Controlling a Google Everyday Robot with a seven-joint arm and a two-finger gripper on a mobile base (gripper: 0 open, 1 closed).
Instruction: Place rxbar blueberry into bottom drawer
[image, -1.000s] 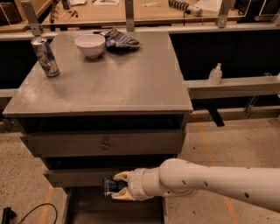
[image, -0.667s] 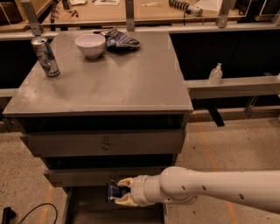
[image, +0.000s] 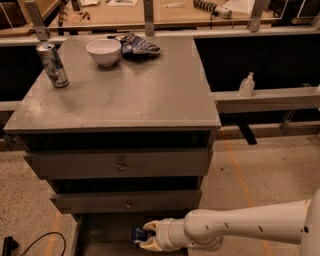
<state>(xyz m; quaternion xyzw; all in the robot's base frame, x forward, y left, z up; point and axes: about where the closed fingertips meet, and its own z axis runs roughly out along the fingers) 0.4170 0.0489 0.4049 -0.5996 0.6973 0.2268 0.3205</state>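
Observation:
My gripper (image: 143, 235) is at the bottom of the camera view, reaching left from the white arm (image: 240, 225) over the pulled-out bottom drawer (image: 100, 237). It is shut on the rxbar blueberry (image: 137, 234), a small dark navy bar whose end shows between the fingers. The bar is held inside the drawer's opening, just below the front of the middle drawer (image: 125, 201). The drawer's floor is dark and partly cut off by the frame's lower edge.
On the grey cabinet top (image: 130, 90) stand a drink can (image: 52, 64), a white bowl (image: 103, 51) and a puffy blue-and-white snack bag (image: 136, 45). A sanitizer bottle (image: 246, 84) sits on a ledge at right. A black cable (image: 35, 242) lies on the floor at left.
The gripper with the bar has moved lower and slightly right, down into the open bottom drawer.

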